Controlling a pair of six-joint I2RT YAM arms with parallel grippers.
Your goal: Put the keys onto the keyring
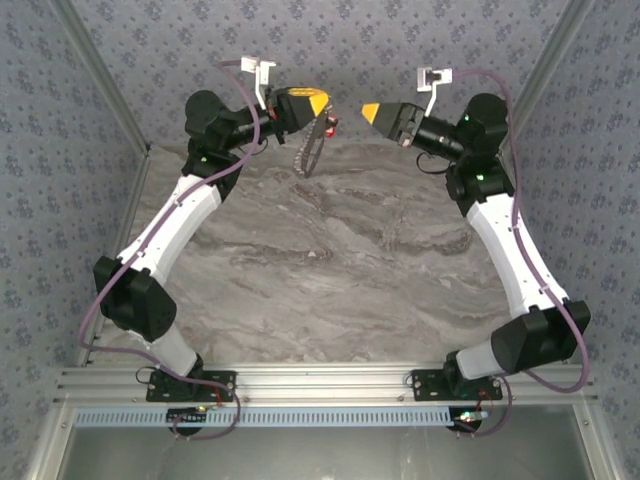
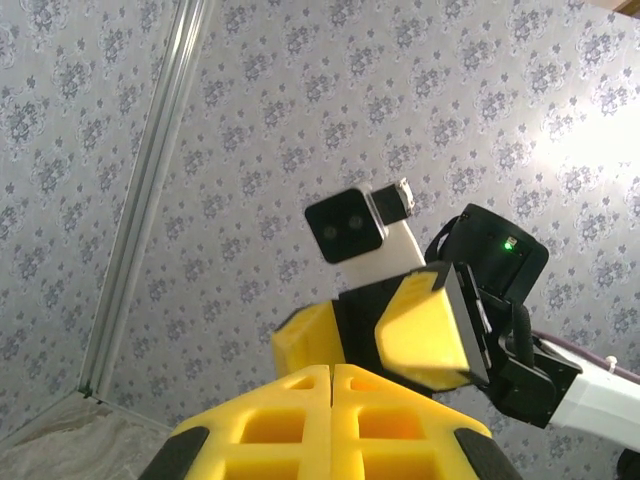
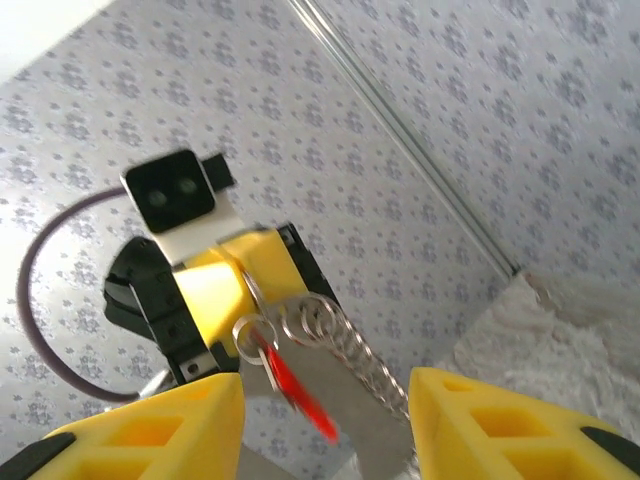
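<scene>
Your left fingers [image 3: 225, 285] are pinched shut on the keyring [image 3: 252, 335], holding it up off the tabletop [image 1: 330, 260]. One red key [image 3: 297, 392] and one chain [image 3: 365, 355] hang just below them. Your right fingers [image 3: 170, 430] are spread apart, gripping nothing, near that dangling bunch and facing it.

Above the far end of the table [image 1: 330, 260], the left gripper [image 1: 318, 103] and the right gripper [image 1: 368, 111] face each other tip to tip, near but apart. The keyring [image 3: 258, 322] hangs pinched in the left jaws, in the gap between the two grippers. The key [image 1: 329, 127] hangs on it, and a chain [image 1: 308, 152] dangles below toward the table.
</scene>
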